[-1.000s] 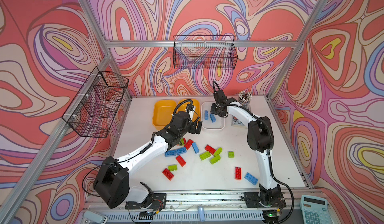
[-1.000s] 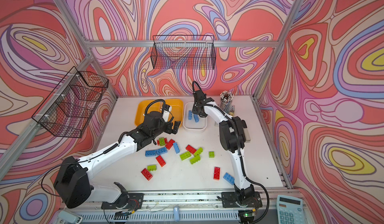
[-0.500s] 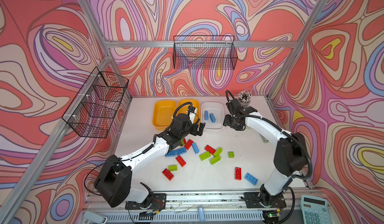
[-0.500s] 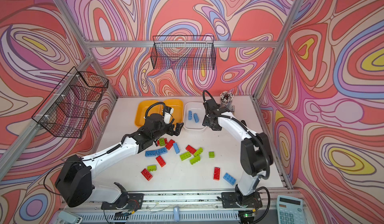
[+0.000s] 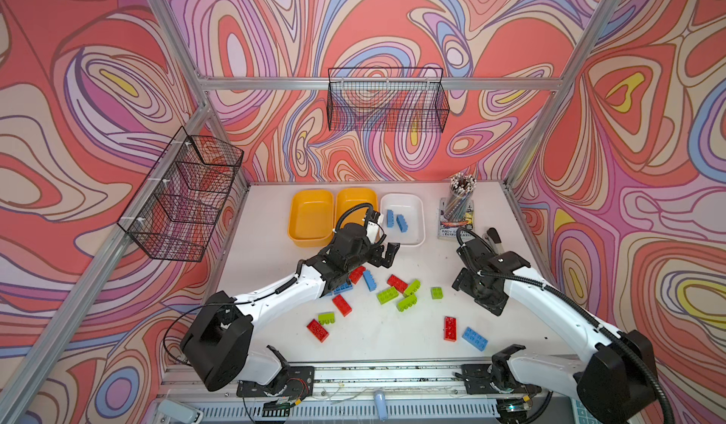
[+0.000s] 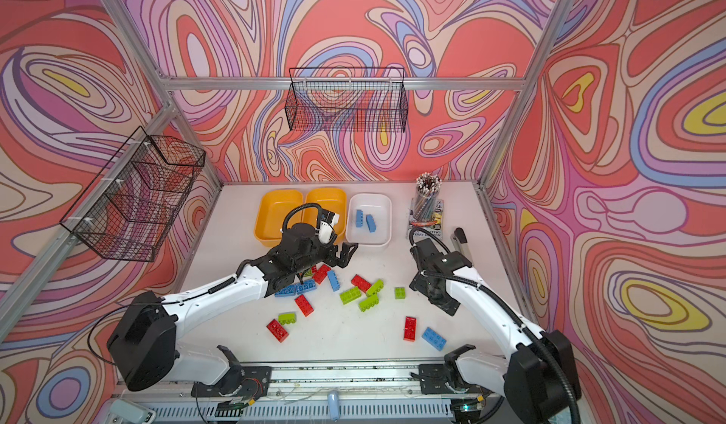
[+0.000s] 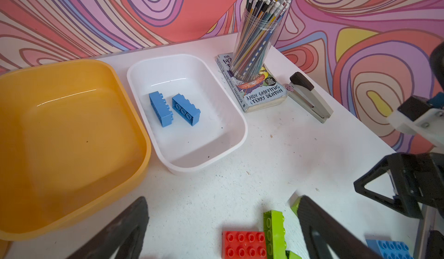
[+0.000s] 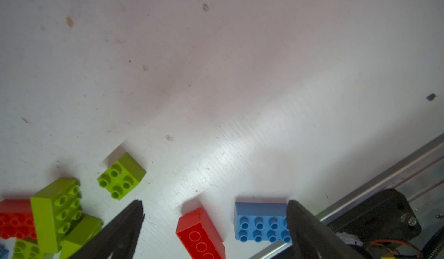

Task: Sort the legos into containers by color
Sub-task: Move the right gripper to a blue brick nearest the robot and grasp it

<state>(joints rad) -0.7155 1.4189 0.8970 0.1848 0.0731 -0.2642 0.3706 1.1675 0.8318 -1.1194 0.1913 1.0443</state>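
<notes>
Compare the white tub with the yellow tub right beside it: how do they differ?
The white tub holds two blue bricks; the yellow tub shows nothing inside. The white tub is plain white, the yellow tub orange-yellow. Both are shallow rounded rectangles, side by side.

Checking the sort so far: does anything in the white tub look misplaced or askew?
Nothing is misplaced: the white tub holds only two blue bricks. Both lie tipped over, not studs-up, yet fully inside.

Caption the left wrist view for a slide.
Open left gripper faces two blue legos in the white tub beside an empty yellow-orange tub.
</notes>
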